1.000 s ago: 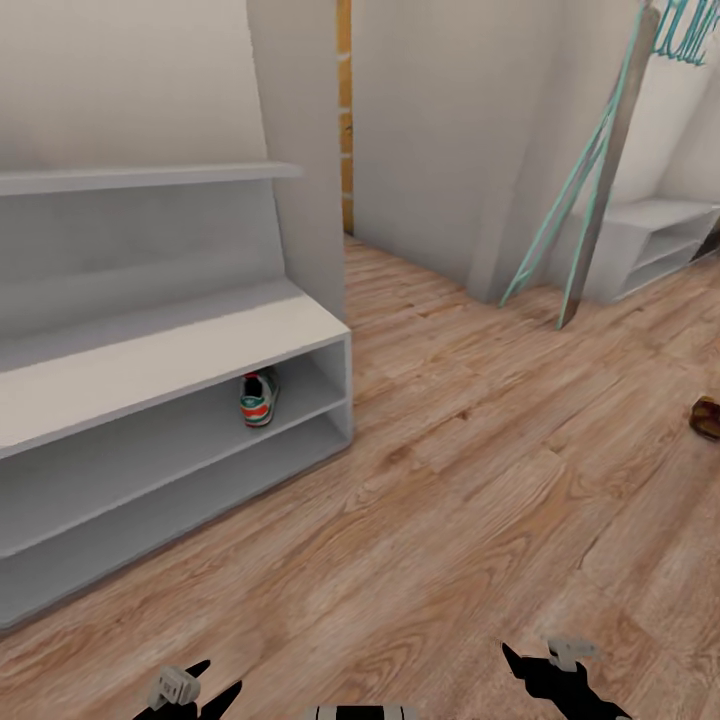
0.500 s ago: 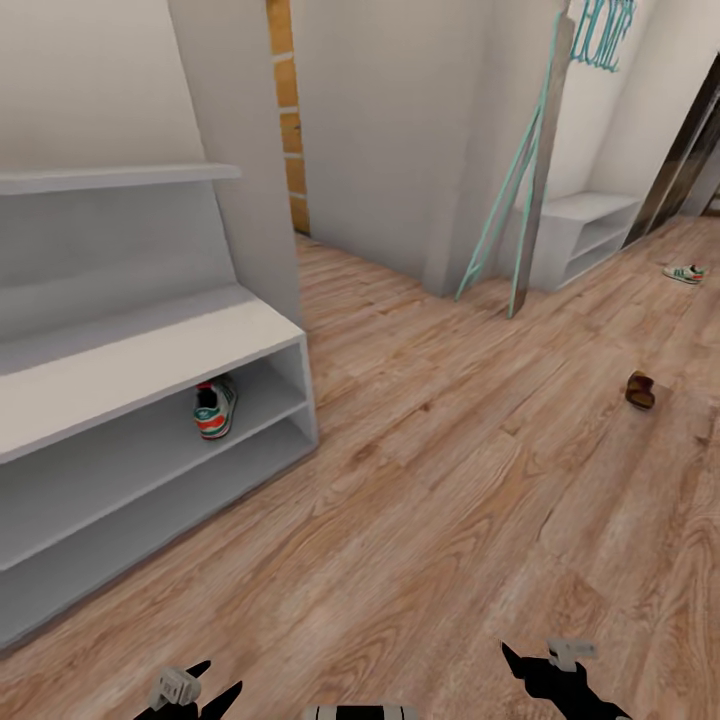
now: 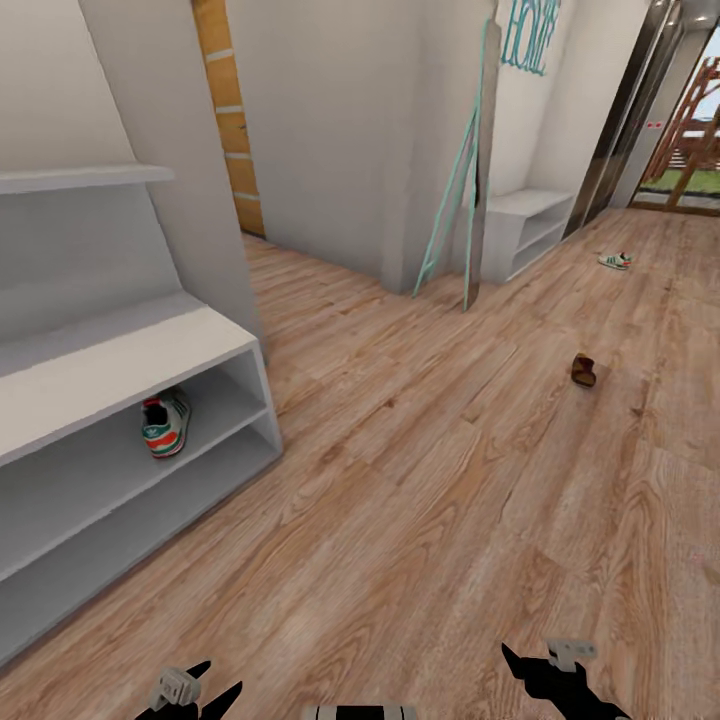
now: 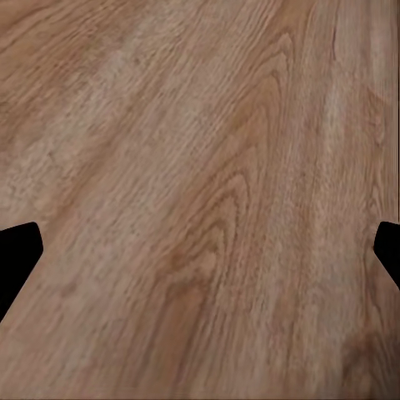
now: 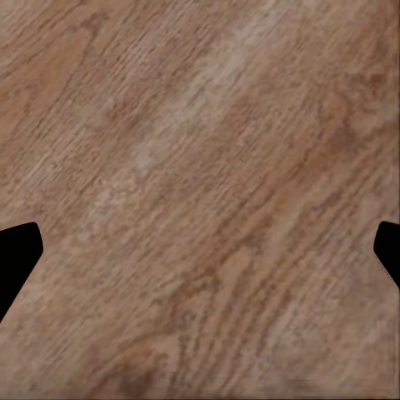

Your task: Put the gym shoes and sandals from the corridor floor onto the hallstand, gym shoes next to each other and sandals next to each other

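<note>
You had one gym shoe near the hallstand shelf's right end — another shoe and a sandal waited on the floor; both grippers were wide, empty.

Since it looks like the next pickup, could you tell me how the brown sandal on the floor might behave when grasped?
The sandal looks small and low, so probably light and unlikely to tip. Its open straps may flex under the jaws. Resting flat on the smooth wood floor, it could slide if nudged.
</note>
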